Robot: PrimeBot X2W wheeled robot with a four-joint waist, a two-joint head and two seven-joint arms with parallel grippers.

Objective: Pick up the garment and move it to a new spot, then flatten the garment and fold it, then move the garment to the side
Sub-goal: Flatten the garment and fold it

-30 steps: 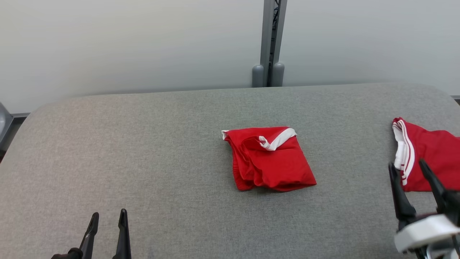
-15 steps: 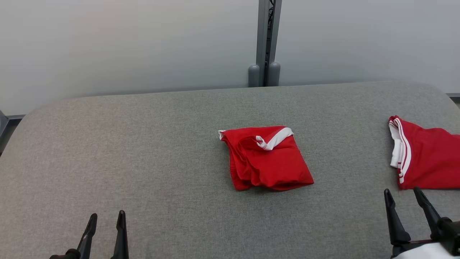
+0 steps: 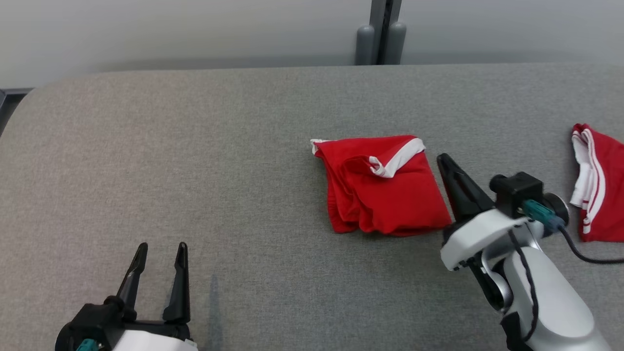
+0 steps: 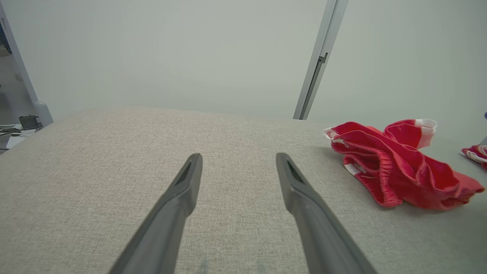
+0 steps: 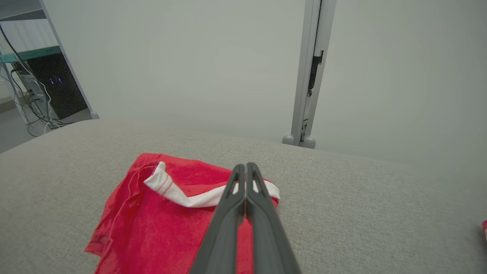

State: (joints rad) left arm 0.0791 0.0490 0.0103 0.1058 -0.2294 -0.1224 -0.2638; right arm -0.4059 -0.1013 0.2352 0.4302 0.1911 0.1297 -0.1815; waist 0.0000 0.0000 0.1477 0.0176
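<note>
A folded red garment (image 3: pixel 385 190) with a white band lies at the middle of the grey padded table (image 3: pixel 195 146); it also shows in the left wrist view (image 4: pixel 395 167) and the right wrist view (image 5: pixel 159 220). My right gripper (image 3: pixel 441 158) is shut with nothing in it, its tip by the garment's right edge near the white band. In the right wrist view the right gripper (image 5: pixel 245 165) has both fingers pressed together over the garment's far corner. My left gripper (image 3: pixel 162 248) stands open and empty at the lower left, well clear of the garment (image 4: pixel 237 156).
A second red garment (image 3: pixel 597 180) with white stripes lies at the table's right edge, and a bit of it shows in the left wrist view (image 4: pixel 475 152). A grey post (image 3: pixel 385 29) stands behind the table against a pale wall. Cables and equipment (image 5: pixel 34 95) sit off to the left.
The head camera has tilted down. My right gripper has swung from the lower right up to the middle garment's right edge and shut its fingers. The left gripper has stayed open in place.
</note>
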